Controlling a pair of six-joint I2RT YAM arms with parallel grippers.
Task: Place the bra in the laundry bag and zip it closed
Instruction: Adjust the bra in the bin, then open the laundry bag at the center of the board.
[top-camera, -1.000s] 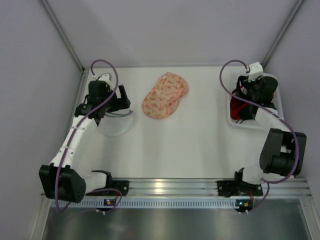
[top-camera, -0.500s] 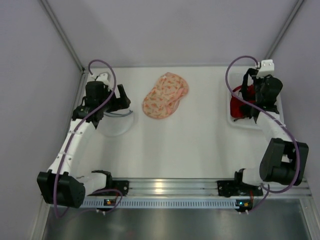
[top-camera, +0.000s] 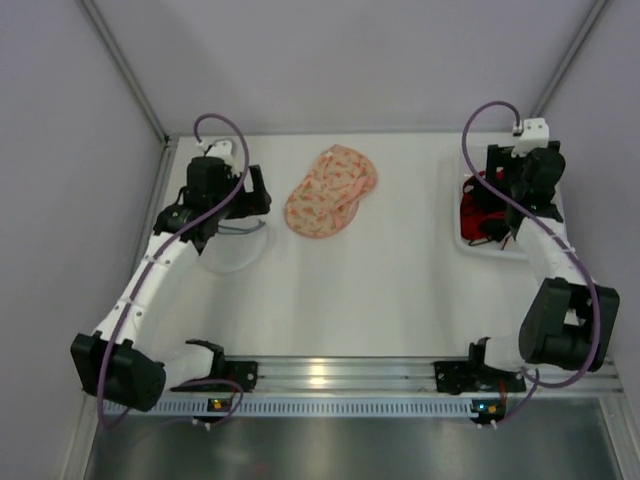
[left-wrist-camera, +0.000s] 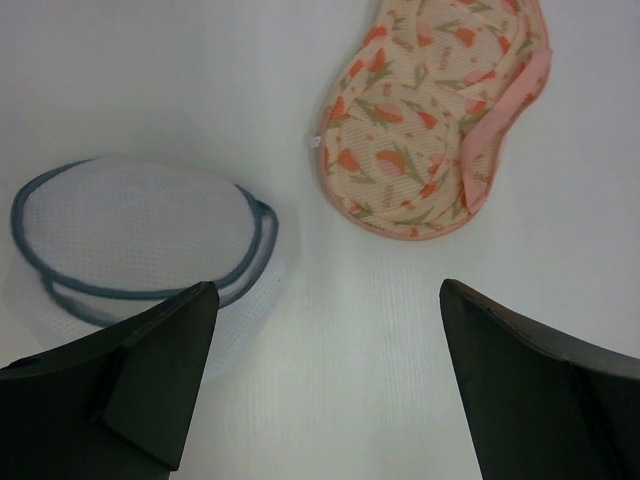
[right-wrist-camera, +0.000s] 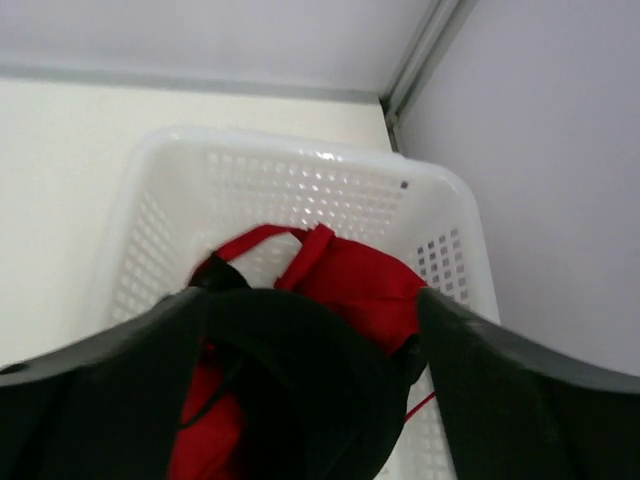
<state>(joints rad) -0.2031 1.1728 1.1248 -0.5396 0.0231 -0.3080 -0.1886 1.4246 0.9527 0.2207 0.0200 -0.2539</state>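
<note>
Both pincers stand wide and empty from above: the left gripper (top-camera: 258, 196) hovers between the bag (top-camera: 232, 250) and the bra (top-camera: 331, 191) lying mid-scene, the right gripper (top-camera: 514, 161) over a basket (top-camera: 478, 250) of red cloth (top-camera: 472, 210). The left wrist shows bag (left-wrist-camera: 140, 240) and bra (left-wrist-camera: 430, 110) apart, neither touched, so a grab from here could close on nothing or pinch the mesh rim. The right wrist shows red cloth (right-wrist-camera: 355, 280) and something dark between its spread fingers, which may snag and lift out when that arm rises.
</note>
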